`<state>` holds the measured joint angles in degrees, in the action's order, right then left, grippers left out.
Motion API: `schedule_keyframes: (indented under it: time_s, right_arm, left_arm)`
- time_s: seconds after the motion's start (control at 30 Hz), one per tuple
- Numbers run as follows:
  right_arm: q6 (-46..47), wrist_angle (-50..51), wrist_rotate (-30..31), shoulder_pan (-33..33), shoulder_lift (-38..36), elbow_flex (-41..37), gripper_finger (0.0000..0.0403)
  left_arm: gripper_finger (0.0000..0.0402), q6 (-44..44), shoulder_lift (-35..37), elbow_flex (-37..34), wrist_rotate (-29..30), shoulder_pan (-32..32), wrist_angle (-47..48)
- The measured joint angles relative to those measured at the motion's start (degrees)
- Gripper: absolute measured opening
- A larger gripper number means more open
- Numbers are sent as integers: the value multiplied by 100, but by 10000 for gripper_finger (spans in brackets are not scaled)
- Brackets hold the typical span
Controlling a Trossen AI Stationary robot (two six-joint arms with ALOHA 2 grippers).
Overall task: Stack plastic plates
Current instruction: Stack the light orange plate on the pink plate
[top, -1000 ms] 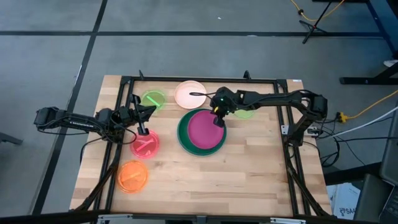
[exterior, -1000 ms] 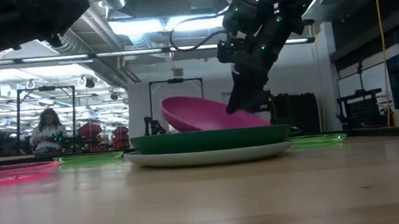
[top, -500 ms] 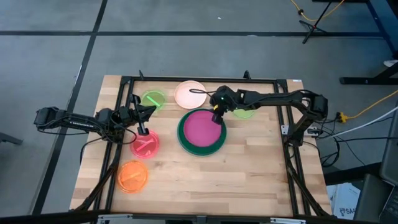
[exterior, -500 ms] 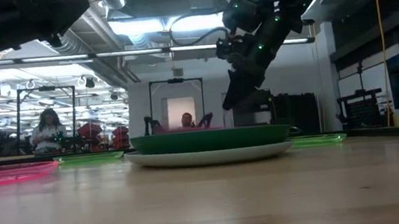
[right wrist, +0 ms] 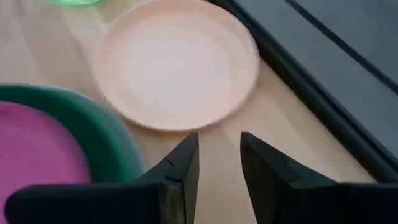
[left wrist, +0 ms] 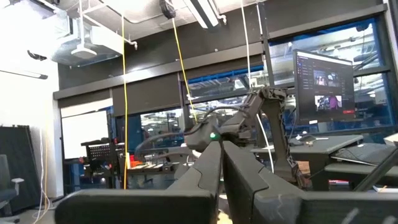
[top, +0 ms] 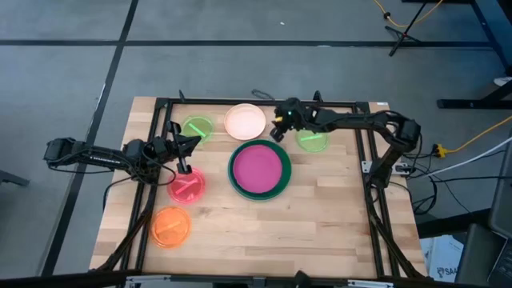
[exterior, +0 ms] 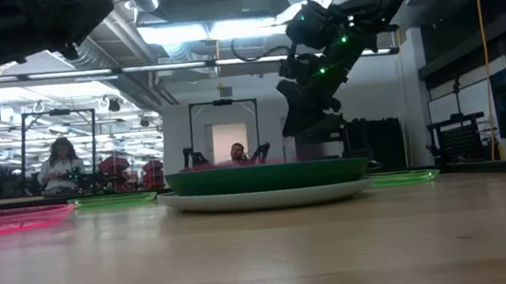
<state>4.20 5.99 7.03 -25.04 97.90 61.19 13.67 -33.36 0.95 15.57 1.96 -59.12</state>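
Two slim dark arms are seen, built of black jointed segments; the right arm point(top: 352, 122) carries small green lights near its wrist and a thin black cable looped beside it; the left arm point(top: 96, 155) is matte black throughout; each gripper's fingers point(right wrist: 177, 177) are flat, dark, blunt-tipped blades.

Mid-table, a medium plate point(top: 258, 166) is sitting inside the large plate point(top: 234, 178); another medium plate point(top: 244, 122) is lying just behind them.
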Motion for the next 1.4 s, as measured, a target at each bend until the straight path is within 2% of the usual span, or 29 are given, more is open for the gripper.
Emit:
schedule_keyframes:
  time_s: [0.27, 0.5, 0.63, 0.73, 0.93, 1.17, 1.4]
  right_arm:
    - [305, -219, -807, -628, 362, 80, 111]
    - [271, 175, -1614, -697, 1086, 880, 179]
    - [263, 732, -1271, -709, 1545, 1572, 202]
    - [261, 1294, -1173, -792, 1859, 2117, 201]
    - [294, 2156, -1636, -992, 2407, 2874, 180]
    - [467, 2123, -2543, -1188, 2781, 3133, 170]
    - [466, 2091, -2564, -1253, 2849, 3145, 170]
  left_arm:
    - [9, 48, 0, 0, -2, 4, -8]
    - [9, 50, 0, 0, -4, 4, -6]
    - [9, 48, 0, 0, -6, 4, -8]
    - [9, 44, 0, 0, -4, 4, -6]
    - [9, 46, 0, 0, -2, 4, -6]
    - [9, 46, 0, 0, -2, 4, -6]
    - [9, 47, 0, 0, 0, 6, -6]
